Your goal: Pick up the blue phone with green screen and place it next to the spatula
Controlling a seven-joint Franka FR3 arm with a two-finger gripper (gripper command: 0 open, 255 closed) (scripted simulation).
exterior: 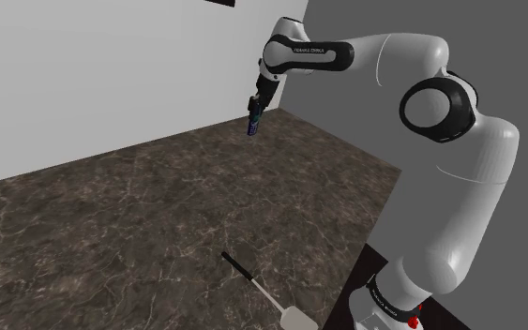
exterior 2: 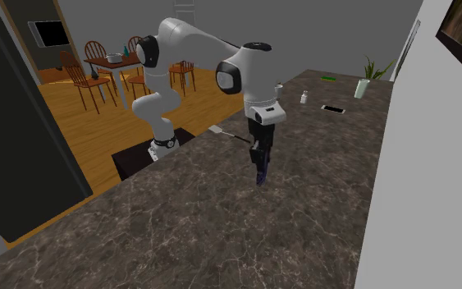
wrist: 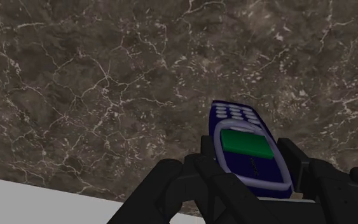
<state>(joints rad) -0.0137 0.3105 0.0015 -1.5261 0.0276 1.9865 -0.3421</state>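
Note:
A blue phone (wrist: pixel 246 147) with a green screen and a keypad is clasped between my gripper's black fingers (wrist: pixel 206 167). My gripper (exterior: pixel 253 117) hangs high above the far part of the dark marble counter (exterior: pixel 140 225), shut on the phone (exterior: pixel 252 125), which points downward. From the second exterior view the phone (exterior 2: pixel 260 170) dangles under the gripper (exterior 2: pixel 258 156), clear of the counter. The spatula (exterior: pixel 264 294), black handle and white blade, lies near the counter's front edge close to the stand; it also lies behind the arm (exterior 2: pixel 225 134).
A white wall (exterior: pixel 93 75) bounds the counter at the back. On the far counter end stand a small bottle (exterior 2: pixel 304 98), a flat dark device (exterior 2: pixel 332 109), a potted plant (exterior 2: pixel 363 82) and a green item (exterior 2: pixel 329 79). Dining chairs and a table (exterior 2: pixel 114 61) stand beyond.

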